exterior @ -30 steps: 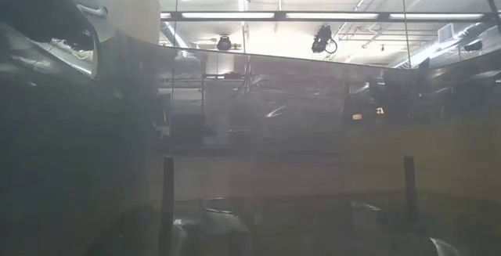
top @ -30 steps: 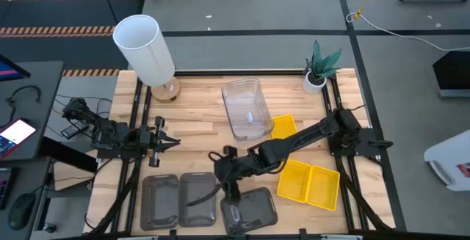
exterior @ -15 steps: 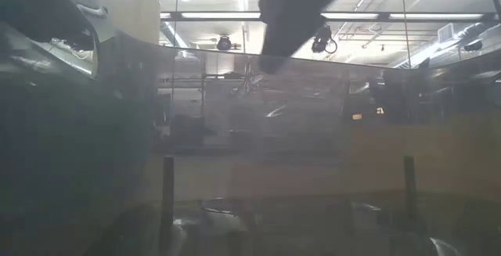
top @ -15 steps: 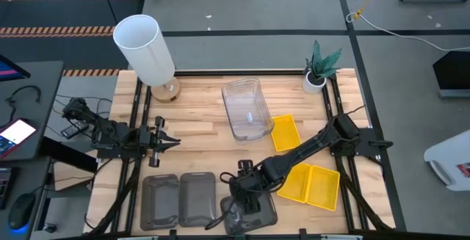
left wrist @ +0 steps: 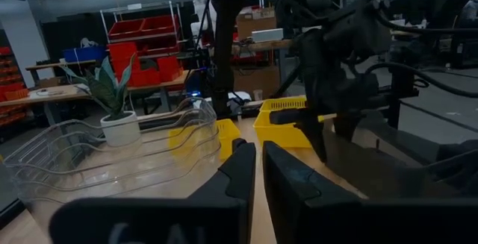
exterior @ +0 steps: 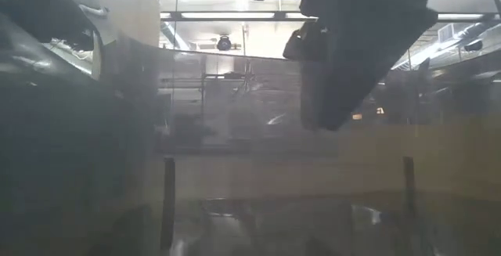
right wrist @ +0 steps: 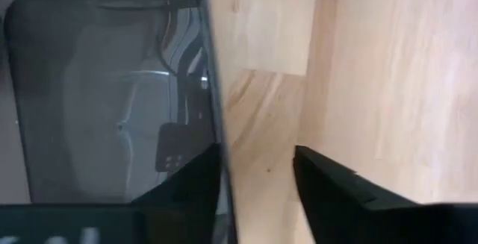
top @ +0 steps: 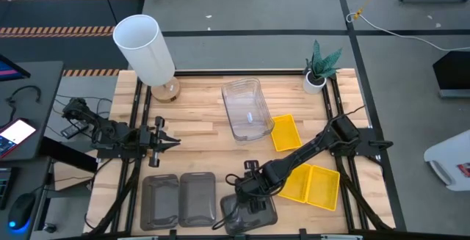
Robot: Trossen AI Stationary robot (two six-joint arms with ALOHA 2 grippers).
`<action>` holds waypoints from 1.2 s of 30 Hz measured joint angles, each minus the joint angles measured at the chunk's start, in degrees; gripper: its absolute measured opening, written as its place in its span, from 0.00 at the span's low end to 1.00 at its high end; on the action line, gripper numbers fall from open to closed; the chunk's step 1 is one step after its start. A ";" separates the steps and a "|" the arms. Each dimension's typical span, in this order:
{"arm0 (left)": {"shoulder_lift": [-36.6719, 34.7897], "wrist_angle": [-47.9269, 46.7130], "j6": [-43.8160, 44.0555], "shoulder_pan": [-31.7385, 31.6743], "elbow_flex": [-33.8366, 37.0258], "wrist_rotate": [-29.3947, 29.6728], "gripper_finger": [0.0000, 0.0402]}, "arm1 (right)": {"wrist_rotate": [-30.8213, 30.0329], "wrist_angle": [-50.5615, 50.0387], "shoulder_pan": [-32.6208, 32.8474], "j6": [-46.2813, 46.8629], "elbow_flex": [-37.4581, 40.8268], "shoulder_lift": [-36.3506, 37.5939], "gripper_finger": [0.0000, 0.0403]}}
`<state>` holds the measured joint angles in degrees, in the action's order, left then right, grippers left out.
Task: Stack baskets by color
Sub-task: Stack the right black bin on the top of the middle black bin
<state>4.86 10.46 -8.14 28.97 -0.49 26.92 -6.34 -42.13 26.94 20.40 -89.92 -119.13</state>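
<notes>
the right gripper (top: 246,205) hangs low over the near edge of the wooden table (top: 198,133), at the rim of a dark smoky grey basket (top: 250,209) that sits rightmost in a row of three. in the right wrist view its two dark fingers (right wrist: 328,184) stand apart, one on each side of that basket's thin wall (right wrist: 213,102), with a gap showing beside the wall, so they straddle it and i cannot tell that they press on it. the other two grey baskets (top: 180,198) lie side by side just to the left. the clear baskets (top: 246,108) sit nested as one stack near the table's middle, toward the far side. one yellow basket (top: 285,131) lies just beside the clear stack, and a yellow pair (top: 312,183) lies side by side under the right arm. the left gripper (top: 163,142) waits at the table's left edge, its fingers (left wrist: 243,171) nearly together on nothing. a white cylinder lamp (top: 145,48) and a small potted plant (top: 319,67) stand at the far corners.
</notes>
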 joint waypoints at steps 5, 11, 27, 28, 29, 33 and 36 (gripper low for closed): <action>0.00 0.02 0.00 0.02 0.00 0.00 0.07 | -1.76 0.01 -0.70 -3.21 0.02 0.04 0.19; 0.00 0.02 0.00 0.02 0.00 0.02 0.07 | 0.18 -5.11 -3.03 -8.06 -6.10 0.04 0.04; 0.00 0.00 0.00 0.00 0.00 0.00 0.07 | -7.18 -26.02 -5.07 -30.40 -27.81 0.20 0.01; 0.00 0.02 0.00 0.02 0.00 0.00 0.07 | -6.44 -26.30 -5.56 -30.82 -27.82 0.20 0.01; 0.00 0.02 0.00 0.02 0.00 0.00 0.07 | -5.31 -26.51 -6.15 -31.04 -27.83 0.20 0.01; 0.00 0.00 0.00 0.02 0.00 0.00 0.09 | -2.82 -26.58 -8.34 -32.97 -27.83 0.20 0.01; 0.00 0.25 0.16 0.02 0.00 0.00 0.09 | -1.28 -27.13 -9.76 -34.29 -27.83 0.20 0.01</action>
<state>4.86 10.71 -7.98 28.99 -0.49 26.92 -7.62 -69.25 17.17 -13.89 -117.75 -118.93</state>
